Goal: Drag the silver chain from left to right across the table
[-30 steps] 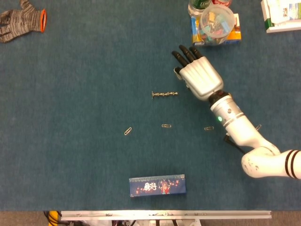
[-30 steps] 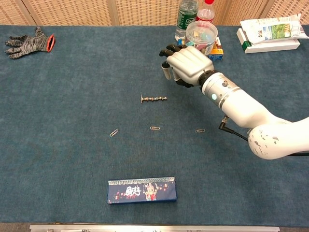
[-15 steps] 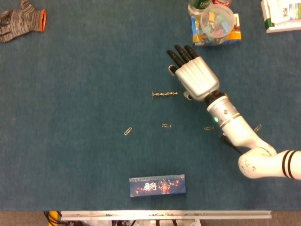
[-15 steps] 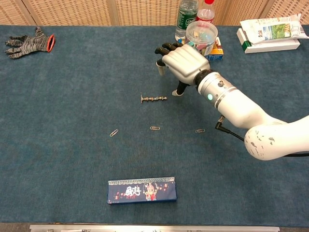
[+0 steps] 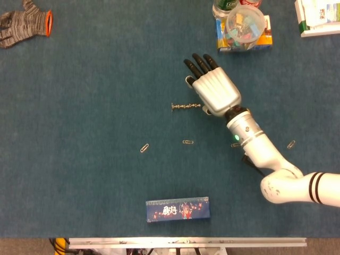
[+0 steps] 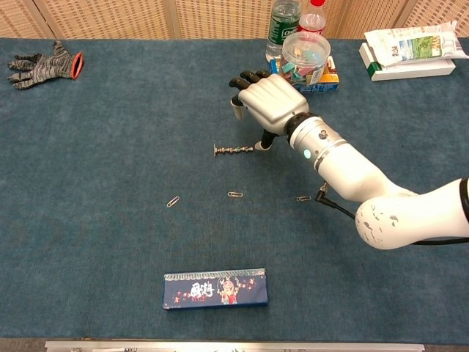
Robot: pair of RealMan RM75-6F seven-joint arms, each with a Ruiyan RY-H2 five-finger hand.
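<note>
The short silver chain point(image 5: 185, 107) point(image 6: 233, 150) lies straight on the blue cloth near the table's middle. My right hand point(image 5: 211, 89) point(image 6: 267, 102) hovers palm down just right of it, fingers spread and holding nothing. In the chest view its thumb reaches down to the cloth beside the chain's right end; I cannot tell whether they touch. My left hand is out of sight in both views.
Four paper clips point(image 5: 144, 147) point(image 5: 188, 142) point(image 6: 303, 198) lie on the cloth in front of the chain. A dark blue box point(image 5: 177, 209) sits near the front edge. A clear tub point(image 5: 244, 24), bottles point(image 6: 283, 23) and a colourful box stand at the back; a grey glove point(image 5: 24, 22) lies far back left.
My right hand has slid left and a little forward, nearing the chain's right end; the thumb has come down to the cloth. The chain has not moved.
</note>
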